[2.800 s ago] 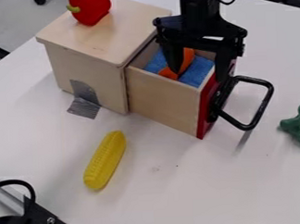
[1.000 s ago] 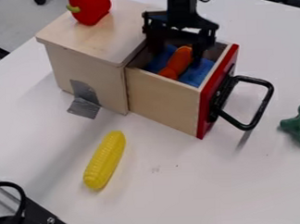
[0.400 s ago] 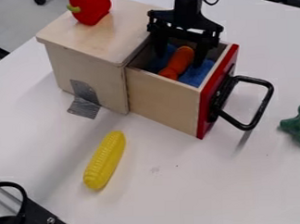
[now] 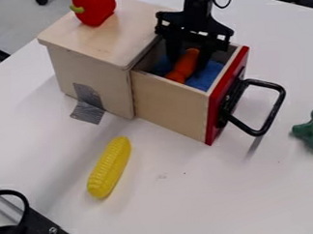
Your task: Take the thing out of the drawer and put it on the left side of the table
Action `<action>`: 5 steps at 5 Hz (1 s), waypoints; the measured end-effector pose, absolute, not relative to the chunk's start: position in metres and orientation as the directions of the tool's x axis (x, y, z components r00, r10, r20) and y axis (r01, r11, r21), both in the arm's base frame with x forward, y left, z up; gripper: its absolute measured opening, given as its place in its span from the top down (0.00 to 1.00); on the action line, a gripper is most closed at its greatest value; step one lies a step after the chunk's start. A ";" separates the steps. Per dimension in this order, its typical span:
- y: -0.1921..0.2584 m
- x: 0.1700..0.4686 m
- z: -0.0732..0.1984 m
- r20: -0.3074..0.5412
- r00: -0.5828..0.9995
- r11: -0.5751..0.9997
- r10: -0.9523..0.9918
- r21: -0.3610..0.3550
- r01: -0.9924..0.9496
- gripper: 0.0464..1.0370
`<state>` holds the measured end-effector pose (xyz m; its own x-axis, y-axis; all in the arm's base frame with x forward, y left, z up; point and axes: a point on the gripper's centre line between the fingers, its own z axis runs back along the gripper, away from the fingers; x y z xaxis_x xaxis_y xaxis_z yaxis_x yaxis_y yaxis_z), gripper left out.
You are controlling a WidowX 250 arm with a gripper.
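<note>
The gripper (image 4: 188, 62) hangs down into the pulled-out drawer (image 4: 168, 106) of the wooden box. Its two fingers are shut on an orange, carrot-like thing (image 4: 183, 68), one against each side of it. The orange thing lies at a slant, its lower end over the blue lining (image 4: 207, 77) of the drawer. Part of its upper end is hidden between the fingers.
A red pepper (image 4: 94, 9) sits on top of the wooden box (image 4: 95, 36). On the white table (image 4: 188, 200) lie a yellow corn cob (image 4: 110, 167) and, at the right edge, a green toy (image 4: 310, 131). The drawer's black handle (image 4: 275, 110) sticks out right.
The gripper has moved left from beside the drawer's red front and come down around the orange thing. Its fingers have drawn closer together since the last earlier frame.
</note>
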<state>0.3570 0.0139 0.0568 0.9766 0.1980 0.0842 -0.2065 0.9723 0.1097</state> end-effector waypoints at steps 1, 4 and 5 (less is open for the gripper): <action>0.010 0.357 0.057 0.101 0.978 0.976 0.180 0.110 -0.191 0.72; 0.000 0.347 0.115 0.204 0.958 0.976 0.201 0.043 -0.214 0.97; -0.004 0.342 0.142 0.244 0.948 0.977 0.205 0.005 -0.212 0.99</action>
